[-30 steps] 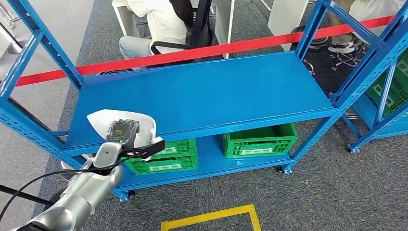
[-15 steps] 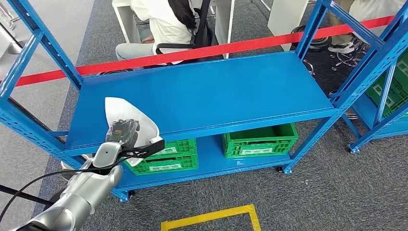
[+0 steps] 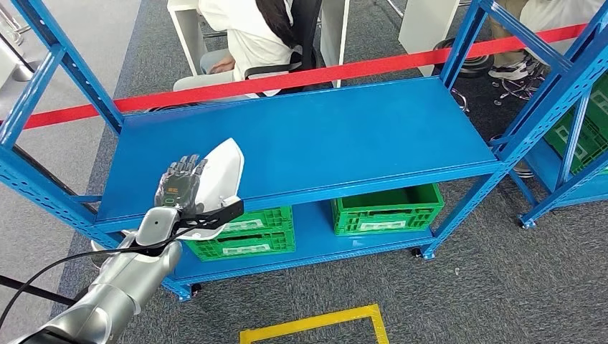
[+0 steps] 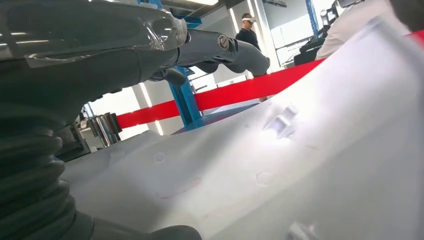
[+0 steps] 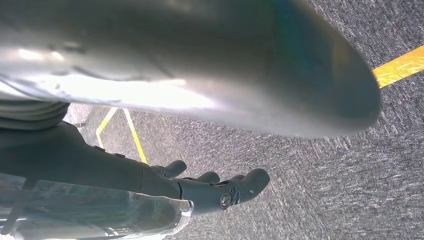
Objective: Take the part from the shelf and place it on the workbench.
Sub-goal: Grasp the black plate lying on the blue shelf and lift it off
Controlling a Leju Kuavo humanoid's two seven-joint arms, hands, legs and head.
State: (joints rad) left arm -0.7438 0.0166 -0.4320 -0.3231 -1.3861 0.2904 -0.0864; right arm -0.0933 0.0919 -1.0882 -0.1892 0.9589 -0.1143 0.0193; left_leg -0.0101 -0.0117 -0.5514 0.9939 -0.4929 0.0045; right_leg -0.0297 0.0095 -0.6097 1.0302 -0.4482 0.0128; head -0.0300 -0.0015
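left robot hand [image 3: 181, 185] grips one smooth white curved plastic part [image 3: 219, 175] over the blue metal shelf [image 3: 323, 136]; right robot hand [image 5: 210, 187] loosely spread.

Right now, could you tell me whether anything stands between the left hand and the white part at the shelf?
Nothing visible does. The left hand is already against the white part at the front edge of the blue shelf, and the left wrist view shows the part's pale surface right beside the fingers.
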